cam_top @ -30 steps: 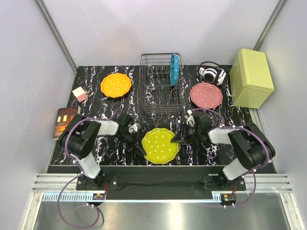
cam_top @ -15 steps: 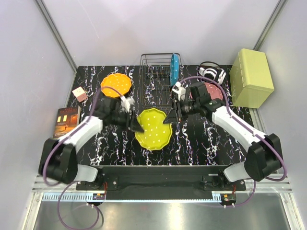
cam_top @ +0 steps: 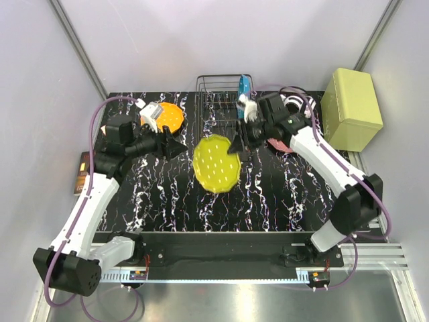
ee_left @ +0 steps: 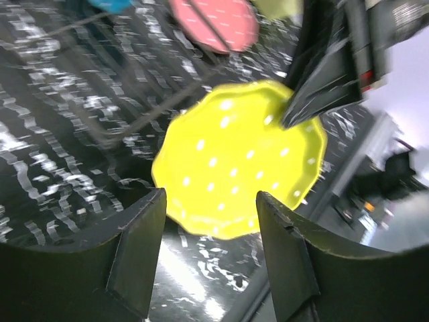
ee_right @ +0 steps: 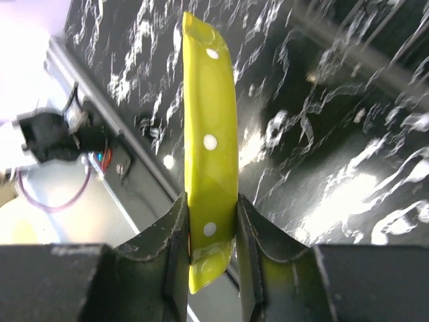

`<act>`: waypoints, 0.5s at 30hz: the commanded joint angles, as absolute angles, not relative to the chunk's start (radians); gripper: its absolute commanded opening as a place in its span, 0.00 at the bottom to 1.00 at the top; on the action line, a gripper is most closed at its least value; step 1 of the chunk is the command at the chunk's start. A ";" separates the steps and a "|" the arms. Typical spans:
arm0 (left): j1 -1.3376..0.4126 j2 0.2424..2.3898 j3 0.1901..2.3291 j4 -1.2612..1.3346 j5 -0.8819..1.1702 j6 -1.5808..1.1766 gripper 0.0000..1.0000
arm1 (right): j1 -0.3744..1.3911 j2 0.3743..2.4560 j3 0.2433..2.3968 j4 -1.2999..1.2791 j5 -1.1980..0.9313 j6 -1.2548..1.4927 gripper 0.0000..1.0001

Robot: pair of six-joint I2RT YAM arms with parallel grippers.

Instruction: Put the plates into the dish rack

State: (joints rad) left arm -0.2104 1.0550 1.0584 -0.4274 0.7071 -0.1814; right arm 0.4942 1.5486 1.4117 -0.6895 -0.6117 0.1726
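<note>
My right hand (ee_right: 210,225) clamped on the scalloped rim of the glossy yellow-green plate (cam_top: 216,163), held above the marbled table (cam_top: 281,194), near side of the wire dish rack (cam_top: 218,100), my left hand (cam_top: 177,147) spread apart, empty.

A yellow-green plate (ee_right: 209,134) with white dots appears edge-on, standing nearly upright in the middle of the frame. The right gripper (ee_right: 211,201) pinches its lower rim between two black fingers (ee_right: 175,235). Behind it lies a black table (ee_right: 322,134) veined with white. At the far left, a blurred purple cable (ee_right: 57,194) loops past the table's edge.
</note>
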 commanded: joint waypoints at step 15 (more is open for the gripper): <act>-0.100 1.051 0.968 -0.291 0.449 -0.235 0.61 | 0.465 2.118 2.581 -0.552 -0.020 0.219 0.00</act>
State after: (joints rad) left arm -0.1139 1.0500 0.9958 -0.3698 0.4801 -0.2085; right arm 0.4690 1.9934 2.3795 -0.6628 -0.2520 0.2054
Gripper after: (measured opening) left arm 0.604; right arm 0.330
